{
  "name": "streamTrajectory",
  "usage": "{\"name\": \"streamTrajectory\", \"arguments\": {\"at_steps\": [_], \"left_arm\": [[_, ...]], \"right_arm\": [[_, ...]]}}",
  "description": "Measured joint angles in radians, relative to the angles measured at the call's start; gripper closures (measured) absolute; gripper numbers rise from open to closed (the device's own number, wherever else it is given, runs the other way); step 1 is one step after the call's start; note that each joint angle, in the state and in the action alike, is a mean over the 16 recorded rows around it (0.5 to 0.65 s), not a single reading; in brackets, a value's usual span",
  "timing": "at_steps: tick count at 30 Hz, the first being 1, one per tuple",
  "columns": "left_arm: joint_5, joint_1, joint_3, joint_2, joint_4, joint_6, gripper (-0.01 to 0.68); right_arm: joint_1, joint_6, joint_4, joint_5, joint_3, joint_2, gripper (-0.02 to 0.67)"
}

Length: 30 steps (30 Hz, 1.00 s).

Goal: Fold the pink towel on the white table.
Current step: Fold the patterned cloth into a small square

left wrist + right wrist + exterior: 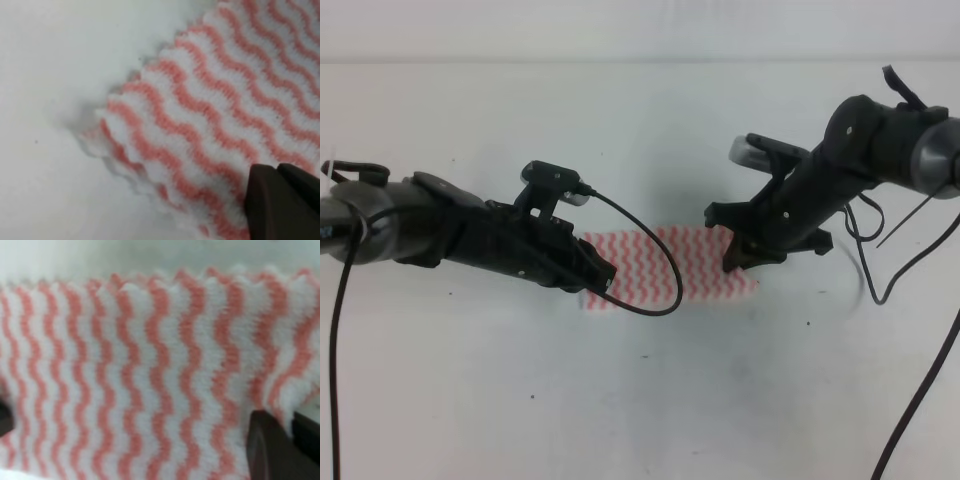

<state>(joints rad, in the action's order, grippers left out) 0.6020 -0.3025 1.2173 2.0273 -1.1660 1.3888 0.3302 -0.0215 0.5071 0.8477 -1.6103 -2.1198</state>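
1. lay flat near the middle of the white desk (640, 400): the pink towel (665, 262), a thin cloth with pink-red and white wavy stripes, long side running left to right between the two arms.
2. sat low over the towel's left end: the left end effector (595, 277); in its wrist view only one dark finger (280, 202) showed, at the lower right, over a corner that looked doubled, with a second layer peeking out underneath.
3. sat low over the towel's right end: the right end effector (745, 258); in its wrist view a dark finger (272, 445) reached the cloth near its scalloped edge.
4. could not tell for either end effector whether clenched on cloth or released, since the fingertips were hidden or cut off by the frame.
5. judged as the pinching stage of a fold, each arm working one end.
6. advice for doing it well: catch every layer at the edge, not just the top one; pinch close to the corners so the hem stays straight.
7. lift both ends evenly, only high enough to clear the desk.
8. carry both together, matching stripe to stripe, and lay down without dragging.
9. risk: thin cloth slipping out of one side and skewing the fold.
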Motion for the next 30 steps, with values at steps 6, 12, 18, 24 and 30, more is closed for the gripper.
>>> {"name": "streamTrajectory", "arguments": {"at_steps": [6,12,18,24,30], "left_arm": [[0.002,0.000,0.000,0.000,-0.001,0.003,0.675],[0.005,0.000,0.000,0.000,-0.001,0.005,0.675],[0.007,0.000,0.000,0.000,-0.002,0.005,0.675],[0.009,0.000,0.001,-0.001,-0.006,0.011,0.675],[0.033,0.000,0.016,-0.001,-0.028,0.028,0.675]], "right_arm": [[0.002,0.039,0.061,-0.012,-0.010,0.036,0.658],[0.014,0.082,0.130,-0.020,-0.024,0.058,0.659],[0.039,0.111,0.178,-0.025,-0.036,0.059,0.660],[0.064,0.120,0.190,-0.037,-0.036,0.052,0.661],[0.077,0.120,0.192,-0.046,-0.036,0.039,0.661]]}}
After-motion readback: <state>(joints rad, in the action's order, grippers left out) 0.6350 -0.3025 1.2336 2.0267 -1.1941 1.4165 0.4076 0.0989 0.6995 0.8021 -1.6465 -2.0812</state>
